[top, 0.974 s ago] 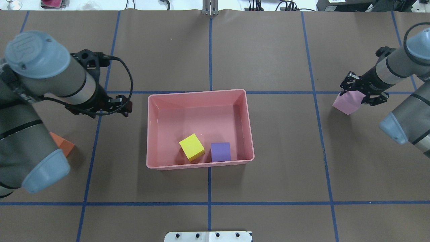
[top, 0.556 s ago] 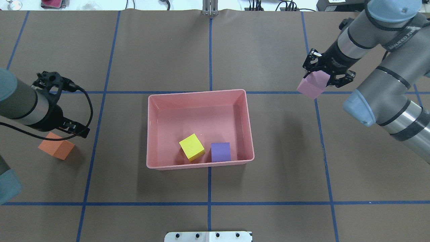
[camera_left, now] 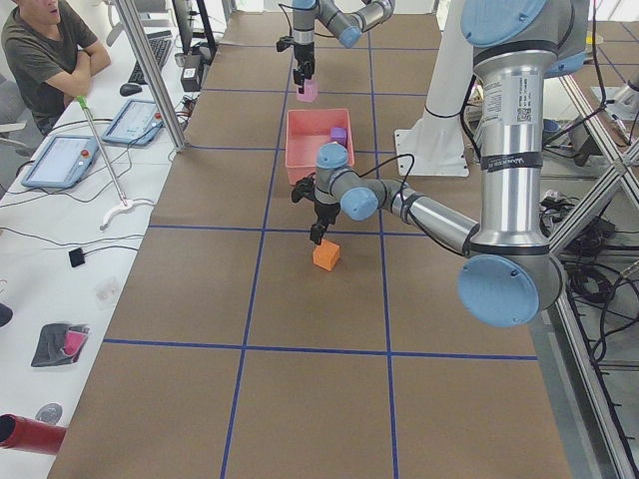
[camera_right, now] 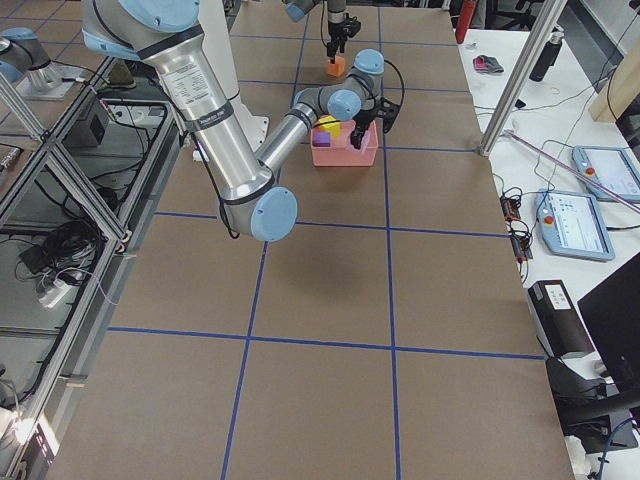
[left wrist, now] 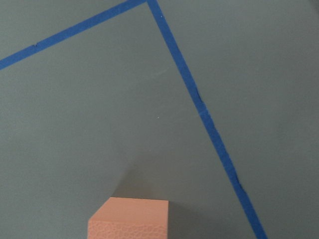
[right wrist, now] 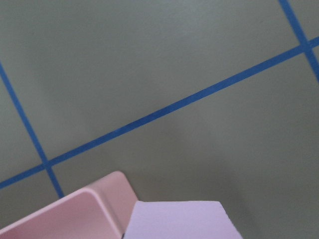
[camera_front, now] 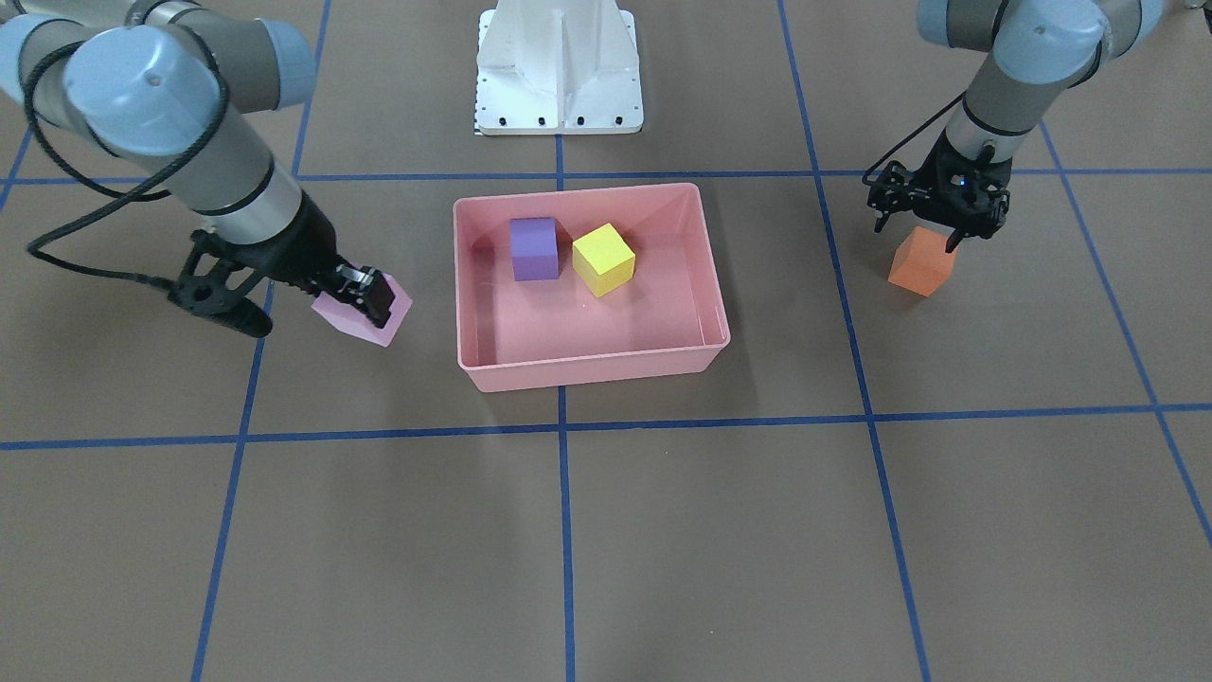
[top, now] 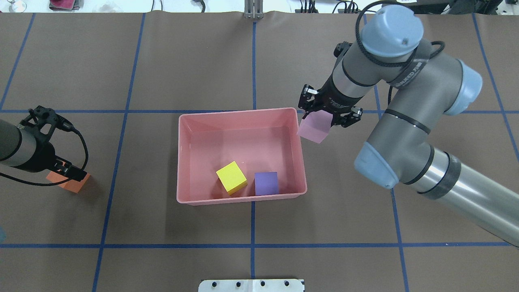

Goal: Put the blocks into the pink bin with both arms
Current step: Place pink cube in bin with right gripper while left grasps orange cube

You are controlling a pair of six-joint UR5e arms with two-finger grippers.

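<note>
The pink bin (top: 239, 114) (camera_front: 587, 365) holds the yellow cube (top: 231, 177) (camera_front: 603, 259) and the purple cube (top: 266, 183) (camera_front: 534, 248). My right gripper (top: 320, 117) (camera_front: 365, 292) is shut on the light pink cube (top: 314, 129) (camera_front: 362, 317) and holds it tilted in the air, just outside the bin's far right corner. The right wrist view shows that cube (right wrist: 184, 221) beside the bin's corner (right wrist: 94, 209). My left gripper (top: 67, 173) (camera_front: 928, 232) is open, its fingers still above the orange cube (top: 72, 185) (camera_front: 920, 267) (left wrist: 132, 219), which rests on the table.
The brown table cover carries blue tape grid lines. The white base pedestal (camera_front: 559, 66) stands behind the bin on the robot's side. An operator (camera_left: 45, 50) sits at a side desk with tablets, beyond the table's edge.
My right arm has carried the light pink cube leftward to the bin's far right corner. My left gripper has moved left and down from beside the bin to above the orange cube.
</note>
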